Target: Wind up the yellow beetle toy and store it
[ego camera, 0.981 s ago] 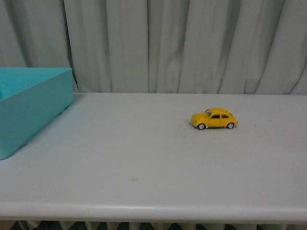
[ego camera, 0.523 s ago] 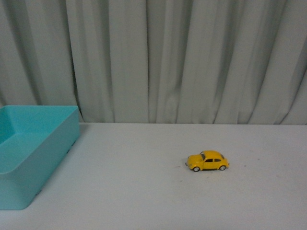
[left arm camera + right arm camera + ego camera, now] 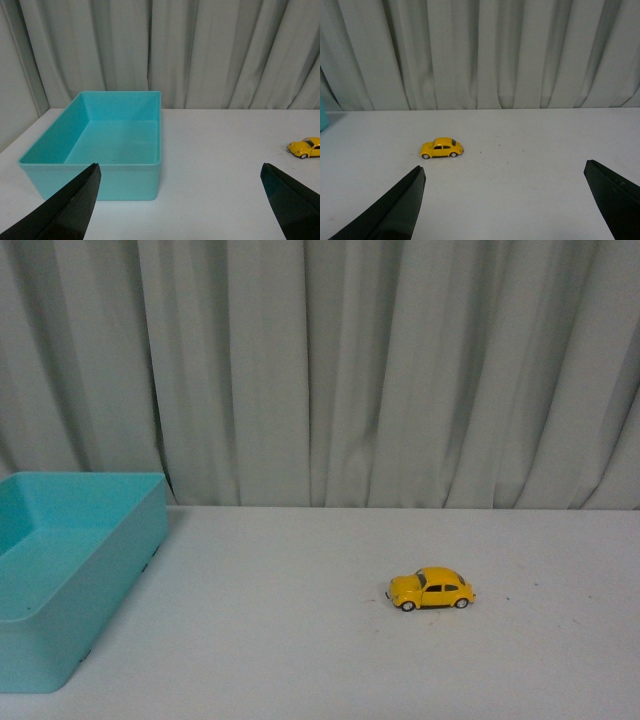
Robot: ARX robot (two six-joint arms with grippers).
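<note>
The yellow beetle toy (image 3: pixel 431 589) stands on its wheels on the white table, right of centre in the front view, side-on with its nose to the left. It also shows in the right wrist view as the beetle toy (image 3: pixel 442 148) and at the frame edge in the left wrist view as the beetle toy (image 3: pixel 306 147). My left gripper (image 3: pixel 181 172) is open and empty, well short of the toy. My right gripper (image 3: pixel 504 175) is open too, with the toy ahead of its fingers. Neither arm appears in the front view.
A turquoise bin (image 3: pixel 60 570) stands empty on the table's left side, and its rim (image 3: pixel 90 163) lies just ahead of my left gripper. Grey pleated curtains (image 3: pixel 380 370) hang behind the table. The white tabletop (image 3: pixel 300 660) spreads between bin and toy.
The front view has tilted upward: the table's front edge has left the frame, more curtain shows, and the toy and bin sit lower in the picture. The toy itself has not moved on the table.
</note>
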